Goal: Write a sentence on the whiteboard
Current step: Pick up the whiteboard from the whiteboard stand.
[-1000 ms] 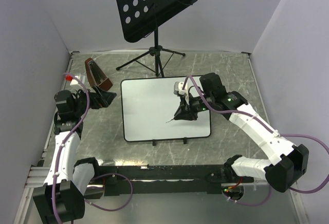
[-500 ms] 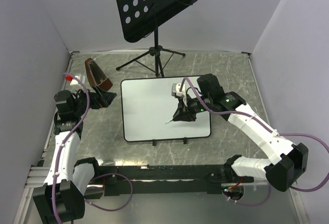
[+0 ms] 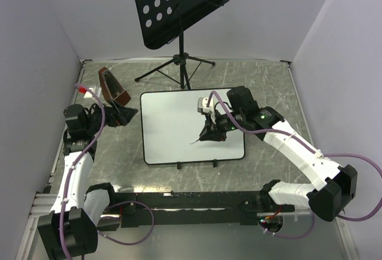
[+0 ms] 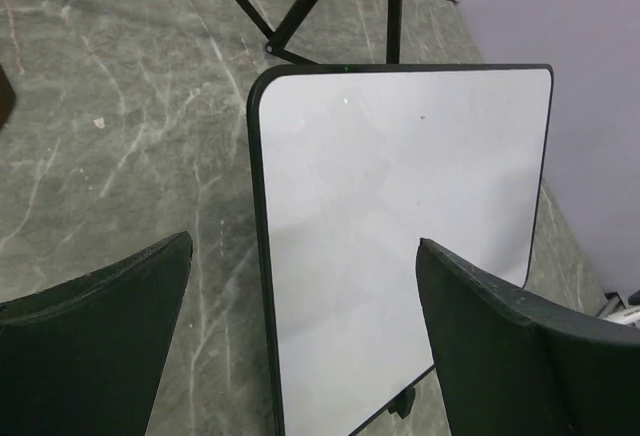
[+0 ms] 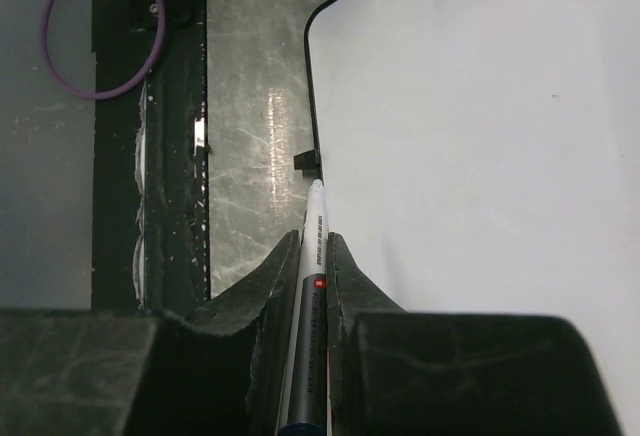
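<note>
The whiteboard point(image 3: 173, 123) lies flat in the middle of the grey marbled counter point(image 3: 268, 81), long edges running 9 to 3 o'clock. Two small black clips point(image 3: 179, 166) sit on its 6 o'clock edge.

The right claw point(image 3: 210, 133) hangs over the board's 4 o'clock part, inside the rim. It is closed tight on a white marker point(image 3: 200, 139). In the right wrist view the two fingers point(image 5: 275, 276) pinch the marker's barrel point(image 5: 314, 246) from both sides. The tip sticks out past them toward the board's near edge, close to one clip point(image 5: 307, 161). From above, the marker slants toward 8 o'clock, its tip over the board's lower middle. Whether the tip touches the surface cannot be told.

The left claw point(image 3: 123, 115) is off the board, just beyond its 9 o'clock edge, over bare counter. Its jaws stand wide apart with nothing between them. In the left wrist view the board's rounded corner and rim point(image 4: 262, 256) show in the gap between its two dark fingers point(image 4: 110, 316).

At 12 o'clock from the board stands a black perforated music stand point(image 3: 179, 3) on tripod legs. A brown wedge-shaped object point(image 3: 112, 87) rests at 10 o'clock, near the left claw.
</note>
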`<action>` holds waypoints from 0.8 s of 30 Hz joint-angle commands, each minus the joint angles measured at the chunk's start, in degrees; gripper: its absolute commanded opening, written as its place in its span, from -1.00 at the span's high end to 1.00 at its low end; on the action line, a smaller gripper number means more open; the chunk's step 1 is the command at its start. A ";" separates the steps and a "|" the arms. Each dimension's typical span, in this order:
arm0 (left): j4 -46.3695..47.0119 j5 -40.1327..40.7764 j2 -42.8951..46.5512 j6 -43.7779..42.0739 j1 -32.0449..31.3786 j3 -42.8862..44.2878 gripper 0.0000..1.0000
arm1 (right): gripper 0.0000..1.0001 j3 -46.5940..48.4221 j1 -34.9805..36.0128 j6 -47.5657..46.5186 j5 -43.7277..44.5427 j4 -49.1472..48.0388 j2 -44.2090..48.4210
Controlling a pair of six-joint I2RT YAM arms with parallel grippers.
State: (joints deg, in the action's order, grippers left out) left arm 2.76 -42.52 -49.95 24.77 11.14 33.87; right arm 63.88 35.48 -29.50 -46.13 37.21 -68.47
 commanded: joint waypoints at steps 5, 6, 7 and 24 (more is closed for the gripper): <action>3.65 -6.61 -4.88 0.45 -0.06 0.50 -0.94 | 1.00 0.11 0.38 -1.26 -1.68 -2.14 4.30; 3.91 -6.78 -5.59 0.19 -0.15 0.41 -0.94 | 1.00 -0.15 0.20 -1.27 -1.86 -2.14 4.65; 4.09 -7.13 -5.94 0.01 -0.15 0.50 -0.94 | 1.00 -0.42 -0.06 -1.27 -2.12 -2.06 5.35; 7.61 -12.32 -11.04 -0.87 -0.67 0.06 -0.94 | 1.00 -7.01 -10.78 3.21 -12.67 -7.59 11.07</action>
State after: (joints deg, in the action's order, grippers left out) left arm 7.16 -52.66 -61.49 24.71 11.03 33.87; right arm 57.65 26.57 -27.18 -54.87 33.56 -59.44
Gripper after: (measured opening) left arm 0.969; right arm 0.180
